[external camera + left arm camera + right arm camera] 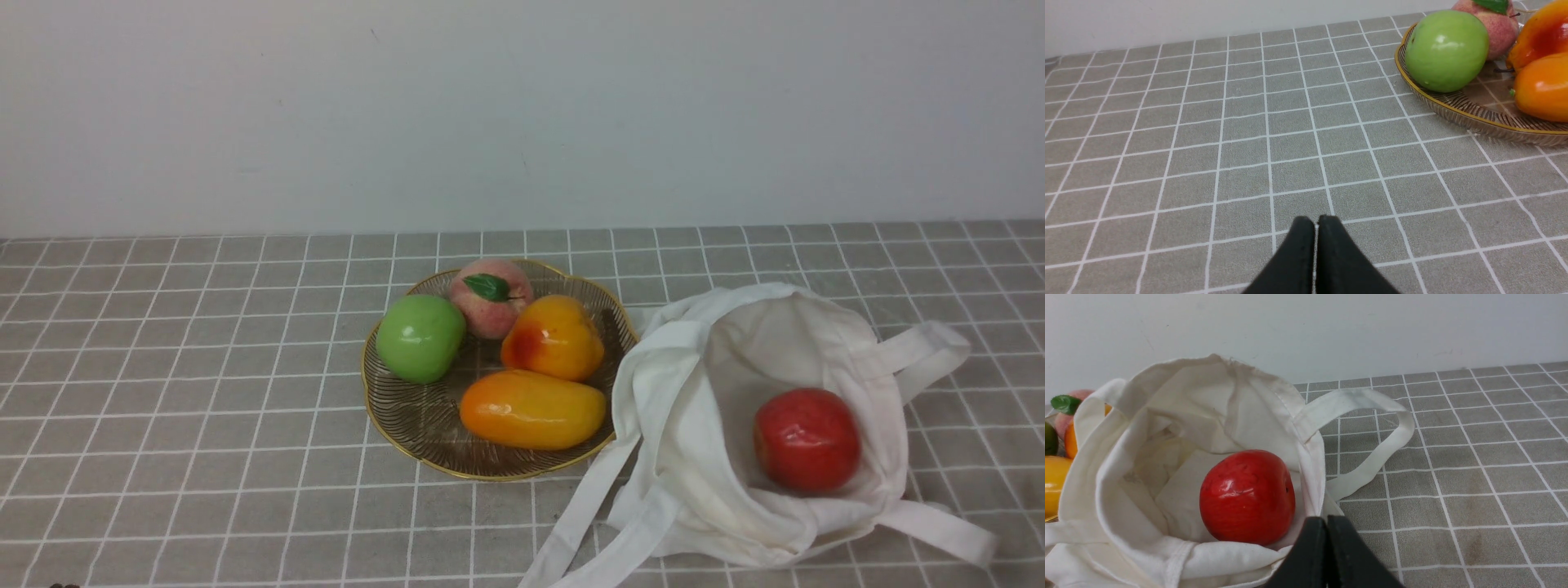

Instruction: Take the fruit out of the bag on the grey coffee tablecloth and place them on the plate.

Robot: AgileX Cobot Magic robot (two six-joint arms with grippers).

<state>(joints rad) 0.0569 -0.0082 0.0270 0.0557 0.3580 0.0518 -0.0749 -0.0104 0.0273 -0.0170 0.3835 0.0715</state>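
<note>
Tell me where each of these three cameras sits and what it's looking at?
Front view: between the arms, facing the wall, sees plate and bag; no arms visible.
Left wrist view: low over the tablecloth, shut left gripper showing.
Right wrist view: beside the bag, shut right gripper showing.
Front and right wrist views share the red apple.

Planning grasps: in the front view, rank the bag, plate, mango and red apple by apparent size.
1. bag
2. plate, somewhat smaller than the bag
3. mango
4. red apple, shorter than the mango but rounder; it sits slightly nearer the camera, so these two are close.
</note>
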